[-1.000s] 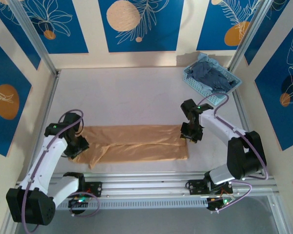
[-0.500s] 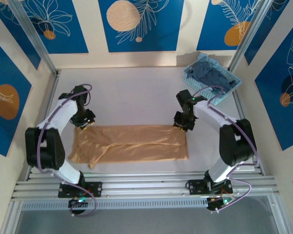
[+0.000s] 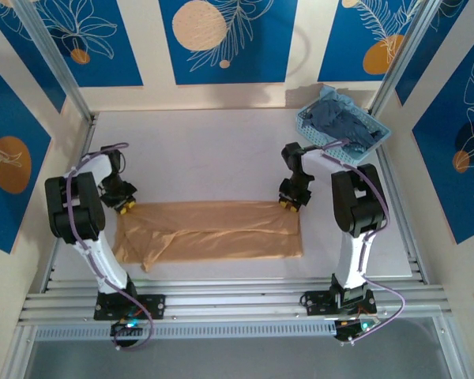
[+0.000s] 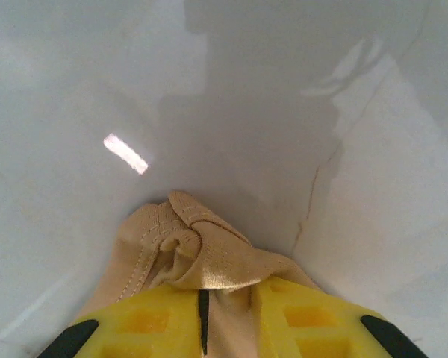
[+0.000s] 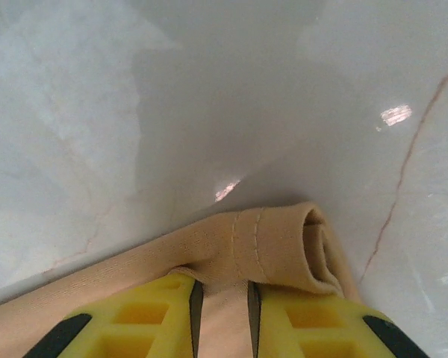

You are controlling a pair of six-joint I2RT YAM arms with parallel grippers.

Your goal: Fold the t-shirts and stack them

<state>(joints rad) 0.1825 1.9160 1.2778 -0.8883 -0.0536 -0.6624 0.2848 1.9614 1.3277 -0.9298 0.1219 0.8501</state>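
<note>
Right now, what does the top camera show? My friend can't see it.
A tan tee lies spread on a white table, the left gripper and right gripper each pinching a far corner. A blue tee sits in a basket at the far right.

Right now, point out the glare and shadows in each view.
Left wrist: a bright glare streak on the table, broad shadow beyond the tan shirt. Right wrist: two small glints on the table past the shirt's hem. Top external: even light, no strong glare.

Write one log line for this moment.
left gripper: shut on tan shirt | right gripper: shut on tan shirt | blue shirt: in basket
</note>
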